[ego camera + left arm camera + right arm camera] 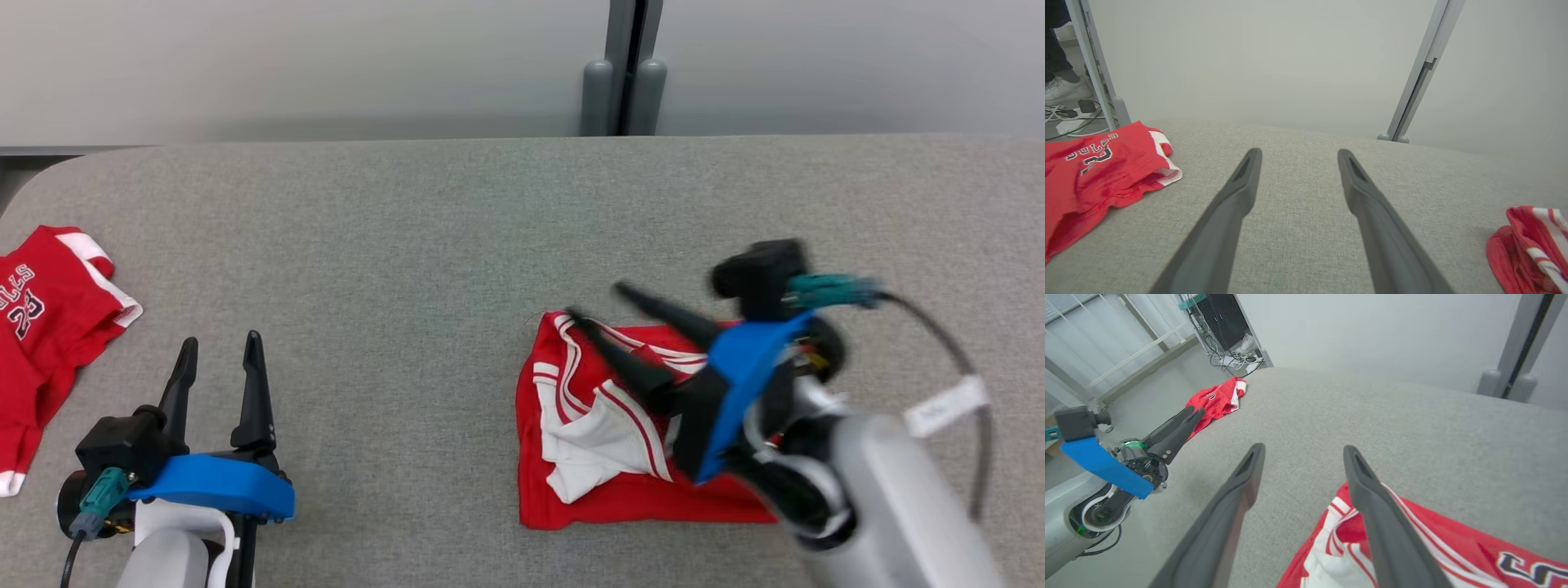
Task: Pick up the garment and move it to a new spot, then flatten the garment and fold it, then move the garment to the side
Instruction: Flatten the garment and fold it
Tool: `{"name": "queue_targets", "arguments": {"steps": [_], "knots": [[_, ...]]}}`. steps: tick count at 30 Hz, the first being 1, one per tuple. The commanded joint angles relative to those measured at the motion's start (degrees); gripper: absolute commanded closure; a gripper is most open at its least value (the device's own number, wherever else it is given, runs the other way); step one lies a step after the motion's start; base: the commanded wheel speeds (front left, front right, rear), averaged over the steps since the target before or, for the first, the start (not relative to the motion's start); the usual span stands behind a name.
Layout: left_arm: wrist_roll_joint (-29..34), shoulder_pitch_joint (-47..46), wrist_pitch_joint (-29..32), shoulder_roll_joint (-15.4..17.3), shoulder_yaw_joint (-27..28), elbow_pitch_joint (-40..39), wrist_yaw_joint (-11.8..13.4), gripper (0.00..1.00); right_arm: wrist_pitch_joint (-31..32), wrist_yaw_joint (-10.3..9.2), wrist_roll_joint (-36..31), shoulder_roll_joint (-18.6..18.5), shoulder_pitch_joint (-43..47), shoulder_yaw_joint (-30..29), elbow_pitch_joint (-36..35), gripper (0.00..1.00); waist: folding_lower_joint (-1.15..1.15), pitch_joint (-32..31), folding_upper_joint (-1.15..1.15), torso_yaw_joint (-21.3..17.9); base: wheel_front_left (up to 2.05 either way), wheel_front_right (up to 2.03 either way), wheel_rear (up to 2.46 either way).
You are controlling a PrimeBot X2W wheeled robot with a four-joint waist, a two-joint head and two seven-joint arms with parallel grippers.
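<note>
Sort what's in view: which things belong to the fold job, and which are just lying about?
Job:
- garment, beneath the open right gripper
- table
- left gripper, open, apart from the garment

Lying about:
- jersey at the table's left edge
- post
- cables on the floor
- a person's shoe

Garment (620,500) red, white stripes and trim; second jersey (49,327) red, dark lettering, white trim; table (408,245) mottled grey
</note>
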Motion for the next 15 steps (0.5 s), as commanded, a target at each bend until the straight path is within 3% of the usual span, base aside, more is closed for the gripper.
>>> {"name": "queue_targets", "arguments": {"steps": [1, 7, 10, 11, 12, 13, 14, 15], "knots": [[-0.18, 0.22, -0.25, 0.43, 0.31, -0.18, 0.18, 0.0, -0.47, 0.02, -1.71, -1.63, 1.6, -2.94, -1.97, 0.0, 0.0, -0.28, 0.0, -0.38, 0.0, 0.0, 0.0], [0.04, 0.0, -0.26, 0.62, 0.33, -0.31, 0.15, 0.0, -2.47, 0.03, -12.35, -3.87, 6.27, -18.02, -4.52, 0.0, 0.0, -0.33, 0.0, -1.0, 0.0, 0.0, 0.0], [0.21, -0.5, -0.25, 0.75, 0.21, -0.39, 0.04, 0.0, -3.62, 0.04, -16.13, -2.42, 8.46, -22.29, -2.27, 0.0, 0.0, -0.1, 0.0, -1.12, 0.0, 0.0, 0.0], [0.27, -0.6, -0.25, 0.78, 0.17, -0.41, 0.02, 0.0, -4.19, 0.04, -17.24, -2.27, 8.8, -22.9, -1.33, 0.4, 0.0, 0.01, 0.0, -1.16, 0.0, 0.0, 0.0], [0.32, -0.71, -0.25, 0.8, 0.13, -0.45, -0.01, 0.0, -4.94, 0.03, -18.3, -1.92, 9.08, -23.36, -0.16, 0.58, 0.0, 0.13, 0.0, -1.2, 0.0, 0.0, 0.0], [0.38, -0.87, -0.25, 0.82, 0.06, -0.42, -0.03, 0.0, -5.69, 0.03, -19.2, -1.64, 9.29, -23.62, 1.16, 0.92, 0.0, 0.26, 0.0, -1.23, 0.0, 0.0, 0.0], [0.43, -1.05, -0.25, 0.9, -0.04, -0.37, -0.07, 0.0, -6.55, 0.03, -19.93, -1.34, 9.33, -23.48, 2.85, 1.0, 0.0, 0.39, 0.0, -1.28, 0.0, 0.0, 0.0], [0.45, -1.23, -0.26, 0.97, -0.09, -0.29, -0.11, 0.0, -7.26, 0.03, -20.86, -1.07, 9.2, -22.94, 4.76, 1.0, 0.0, 0.5, 0.0, -1.31, 0.0, 0.0, 0.0]]}}
